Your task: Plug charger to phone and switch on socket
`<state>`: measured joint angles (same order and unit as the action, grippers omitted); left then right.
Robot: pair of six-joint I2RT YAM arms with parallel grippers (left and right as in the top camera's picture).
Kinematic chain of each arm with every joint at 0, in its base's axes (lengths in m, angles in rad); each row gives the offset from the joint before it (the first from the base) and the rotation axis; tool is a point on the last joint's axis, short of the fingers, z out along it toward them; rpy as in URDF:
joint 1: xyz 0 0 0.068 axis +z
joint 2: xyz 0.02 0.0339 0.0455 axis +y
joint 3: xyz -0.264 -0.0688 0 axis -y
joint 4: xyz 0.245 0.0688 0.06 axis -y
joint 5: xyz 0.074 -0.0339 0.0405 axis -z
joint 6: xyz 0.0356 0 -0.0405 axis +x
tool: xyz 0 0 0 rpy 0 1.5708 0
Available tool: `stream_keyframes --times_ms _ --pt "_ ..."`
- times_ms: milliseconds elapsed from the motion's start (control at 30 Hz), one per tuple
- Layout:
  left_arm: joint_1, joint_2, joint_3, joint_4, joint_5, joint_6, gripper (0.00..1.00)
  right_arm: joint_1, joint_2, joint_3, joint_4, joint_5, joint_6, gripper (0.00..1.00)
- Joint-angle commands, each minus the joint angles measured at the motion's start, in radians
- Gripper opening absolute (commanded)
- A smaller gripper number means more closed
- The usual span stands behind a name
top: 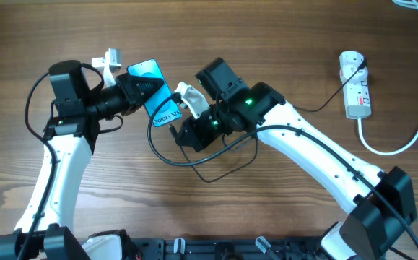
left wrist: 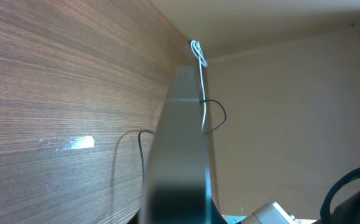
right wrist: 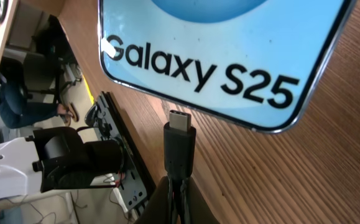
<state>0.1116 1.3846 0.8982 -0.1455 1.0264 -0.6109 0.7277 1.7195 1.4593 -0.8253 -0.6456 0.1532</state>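
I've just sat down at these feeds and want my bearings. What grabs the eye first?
The bright turquoise phone stands out left of centre, clamped in the left gripper. The right gripper holds the charger with its tip at the phone's bottom edge, not yet in. A white socket lies far right.

Robotics lab or office suggested: wood-grain desk fitted with two white arms; seated person glimpsed in background.

- Overhead: straight down on the worktop, well above the phone.
- Left wrist: hard against the phone's edge, looking along it.
- Right wrist: very near the phone's text end, which overhead also shows.
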Motion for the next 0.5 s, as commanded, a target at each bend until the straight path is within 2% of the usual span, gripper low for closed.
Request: stream_keyframes --times_ms 0,367,467 --pt "-0.003 -0.001 0.004 0.007 0.032 0.043 0.04 -0.001 -0.012 0.001 -0.003 0.006 -0.008 0.04" --pt "-0.003 -0.001 0.004 -0.002 0.04 0.019 0.04 -0.001 -0.012 0.001 0.016 0.006 -0.003 0.04" --pt "-0.003 -0.001 0.004 -0.001 0.039 -0.026 0.04 -0.001 -0.012 0.001 0.027 0.006 0.006 0.04"
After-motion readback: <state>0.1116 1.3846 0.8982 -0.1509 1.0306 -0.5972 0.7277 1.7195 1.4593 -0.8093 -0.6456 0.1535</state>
